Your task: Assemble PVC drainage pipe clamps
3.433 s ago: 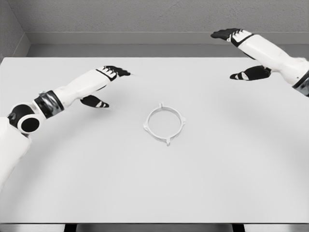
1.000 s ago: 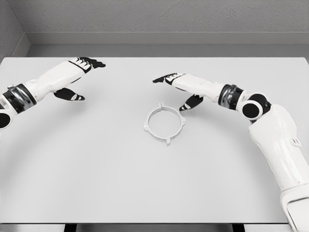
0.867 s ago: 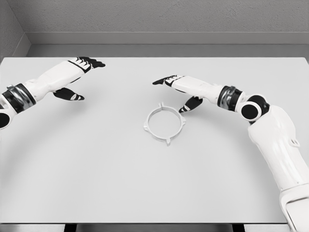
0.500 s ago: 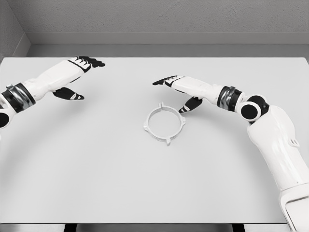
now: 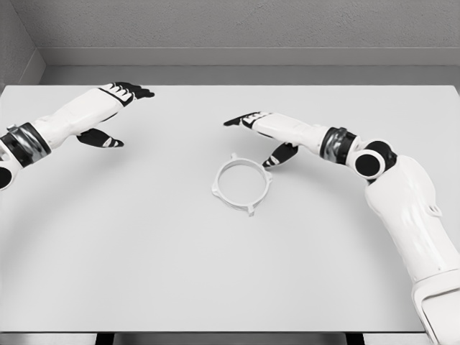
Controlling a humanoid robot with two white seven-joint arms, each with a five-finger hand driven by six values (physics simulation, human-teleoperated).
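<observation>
A white ring-shaped pipe clamp (image 5: 242,185) with small tabs around its rim lies flat near the middle of the white table (image 5: 144,251). My right hand (image 5: 260,138) hovers just above and behind the clamp's right side, fingers spread, thumb (image 5: 278,154) close to the rim; I cannot tell whether it touches. My left hand (image 5: 115,111) is far off at the back left, open and holding nothing.
A grey wall runs along the table's far edge. My right forearm (image 5: 338,144) reaches in across the right half of the table.
The right hand has swung from the far right corner to the clamp and crept slightly left; the clamp has shifted a little left. The left hand has drawn back toward the left.
</observation>
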